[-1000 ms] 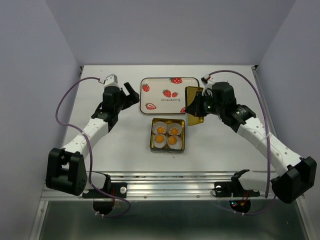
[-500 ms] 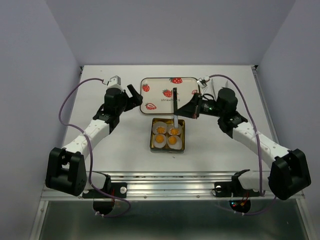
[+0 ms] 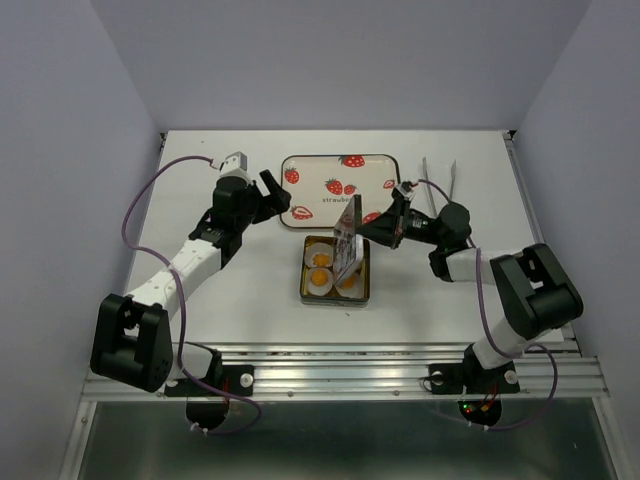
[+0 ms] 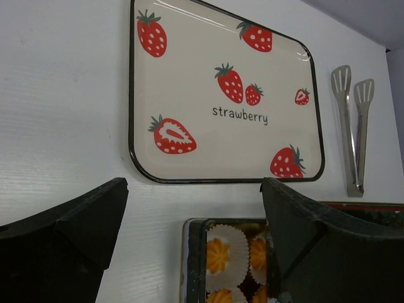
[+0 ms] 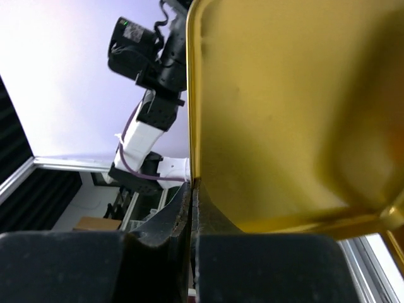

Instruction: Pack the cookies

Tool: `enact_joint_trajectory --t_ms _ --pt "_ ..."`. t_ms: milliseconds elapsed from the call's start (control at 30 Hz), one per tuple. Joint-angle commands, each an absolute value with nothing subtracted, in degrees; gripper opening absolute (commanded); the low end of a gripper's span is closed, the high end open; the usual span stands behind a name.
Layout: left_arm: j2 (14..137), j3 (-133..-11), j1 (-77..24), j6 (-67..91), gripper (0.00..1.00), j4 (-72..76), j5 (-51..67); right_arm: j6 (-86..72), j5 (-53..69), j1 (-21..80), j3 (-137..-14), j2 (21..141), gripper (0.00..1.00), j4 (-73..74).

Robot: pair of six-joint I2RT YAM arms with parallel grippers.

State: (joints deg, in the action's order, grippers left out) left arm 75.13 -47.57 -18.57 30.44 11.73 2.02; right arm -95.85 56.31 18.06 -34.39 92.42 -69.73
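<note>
The open square tin (image 3: 308,292) sits mid-table with orange-yellow cookies (image 3: 320,261) in white paper cups; the right-hand ones are partly hidden by the lid. My right gripper (image 3: 364,230) is shut on the rim of the tin lid (image 3: 346,240) and holds it steeply tilted over the tin's right side. In the right wrist view the lid's gold inside (image 5: 284,113) fills the upper right of the frame, with the gripper (image 5: 192,189) pinching its edge. My left gripper (image 3: 272,195) is open and empty, hovering left of the tray. The left wrist view shows the gripper (image 4: 192,189) beside the tin (image 4: 192,265) and cookies (image 4: 218,255).
A cream strawberry-print tray (image 3: 310,170) lies behind the tin and also shows in the left wrist view (image 4: 208,145). Metal tongs (image 3: 438,172) lie at the back right, right of the tray, and appear in the left wrist view (image 4: 352,126). The left arm (image 5: 151,95) shows beyond the lid.
My right gripper has carried the lid left and down, from beside the tray to tilted over the tin's right side. My left gripper has edged slightly right and stays open.
</note>
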Motion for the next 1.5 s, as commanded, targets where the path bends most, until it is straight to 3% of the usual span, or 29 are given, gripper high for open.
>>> enact_joint_trajectory --t_ms 0,367,633,800,1133,1267,1433,1467 --pt "74.2 -46.9 -19.1 29.7 0.99 14.3 1.5 -97.0 59.1 17.8 -35.2 86.8 0.01 -90.9" --pt "75.1 -47.3 -19.8 30.1 0.99 14.2 2.3 -98.1 56.9 15.6 -24.4 82.4 0.01 -94.4" --pt "74.4 -47.5 -21.2 30.1 0.99 13.7 1.2 -102.9 55.8 14.2 -21.5 87.4 0.01 -103.4" --pt "74.4 -47.9 -21.7 30.1 0.99 13.0 0.6 -102.7 56.4 12.4 -20.1 88.0 0.12 -103.8" --pt "76.2 -49.6 -22.2 30.1 0.99 11.4 0.6 -98.2 63.4 9.1 -16.0 88.6 0.23 -103.9" --pt "76.7 -50.4 -22.6 30.1 0.99 10.5 -1.7 -95.5 67.1 8.5 -15.6 88.2 0.38 -104.0" --pt "78.0 -51.8 -23.0 29.8 0.99 9.6 -2.4 -94.2 73.8 8.5 -14.6 87.5 0.39 -104.0" --pt "78.3 -52.0 -23.0 29.8 0.99 9.2 -2.6 -94.0 74.5 8.5 -14.2 87.4 0.46 -103.9"
